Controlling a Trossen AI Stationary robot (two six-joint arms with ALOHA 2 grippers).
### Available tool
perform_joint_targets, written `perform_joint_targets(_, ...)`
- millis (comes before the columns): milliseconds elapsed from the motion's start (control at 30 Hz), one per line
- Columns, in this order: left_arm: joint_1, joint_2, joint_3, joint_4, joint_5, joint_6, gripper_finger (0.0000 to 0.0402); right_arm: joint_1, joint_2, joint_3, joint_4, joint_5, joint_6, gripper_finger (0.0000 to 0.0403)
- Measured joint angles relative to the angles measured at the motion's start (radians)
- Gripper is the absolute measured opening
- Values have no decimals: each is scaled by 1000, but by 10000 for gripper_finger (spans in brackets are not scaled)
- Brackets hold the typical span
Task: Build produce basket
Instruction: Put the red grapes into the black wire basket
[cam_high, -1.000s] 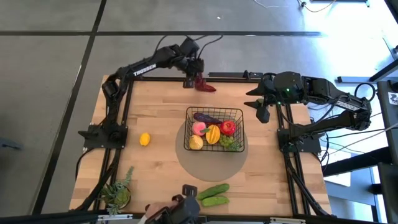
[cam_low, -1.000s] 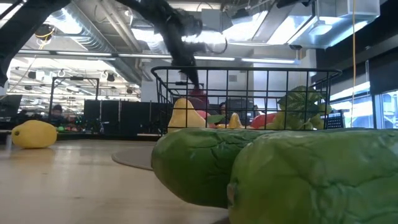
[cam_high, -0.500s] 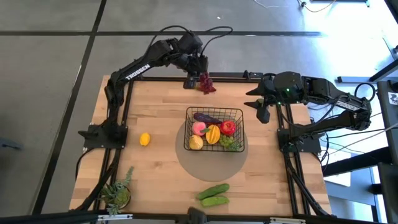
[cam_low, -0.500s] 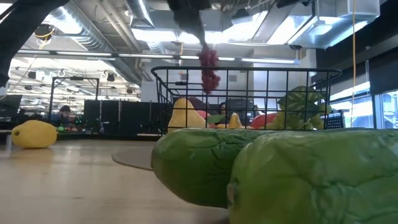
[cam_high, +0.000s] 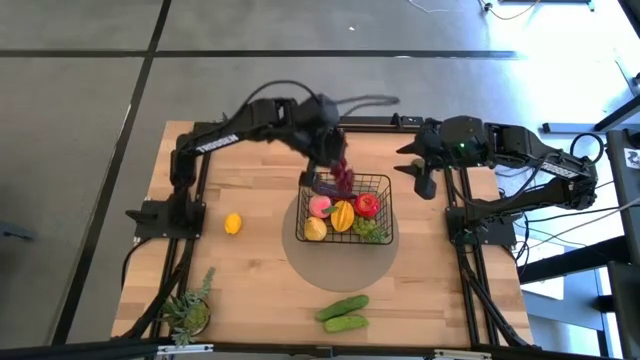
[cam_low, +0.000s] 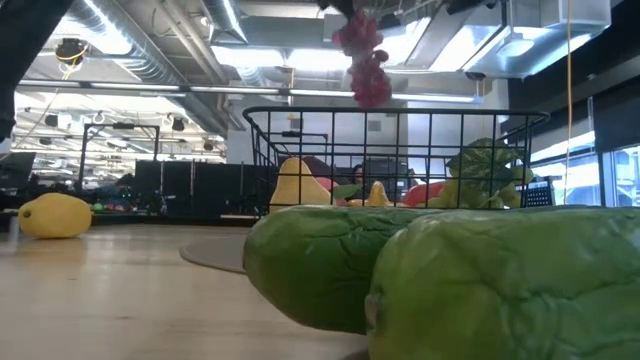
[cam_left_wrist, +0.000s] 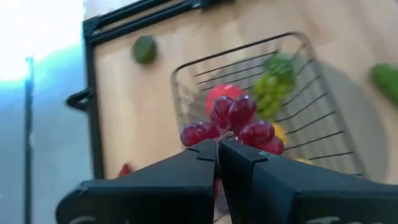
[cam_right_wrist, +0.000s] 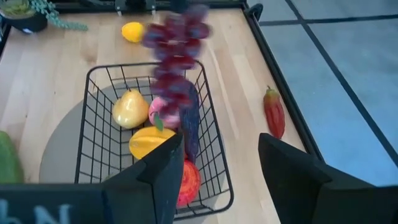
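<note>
High view: left gripper (cam_high: 330, 160), jaws closed on the purple grapes (cam_high: 342, 177), holds the bunch above the basket (cam_high: 385, 182) far rim. The cluster likely hangs limp and light, so a stem-end grip suits it. Right gripper (cam_high: 422, 183) waits beside the basket, jaws apart, empty.

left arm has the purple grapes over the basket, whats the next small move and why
Probably lower a little, then open. The left end effector is shut on the purple grapes, which hang above the back rim of the basket, well clear of its top in the low view. Releasing from there may let the bunch bounce off the eggplant. The right end effector waits, open, beside the basket.
</note>
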Motion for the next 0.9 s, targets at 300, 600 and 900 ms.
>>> perform_joint_targets(300, -112, 9, -5, 59, -11, -67, 0, 0, 0, 0, -37, 0, -1, 199)
perform_joint_targets(600, -120, 93, -42, 82, 6, -35, 0, 0, 0, 0, -47, 0, -27, 199)
perform_joint_targets(900, -95, 195, -42, 71, 6, 4, 0, 0, -1, 0, -79, -104, -58, 199)
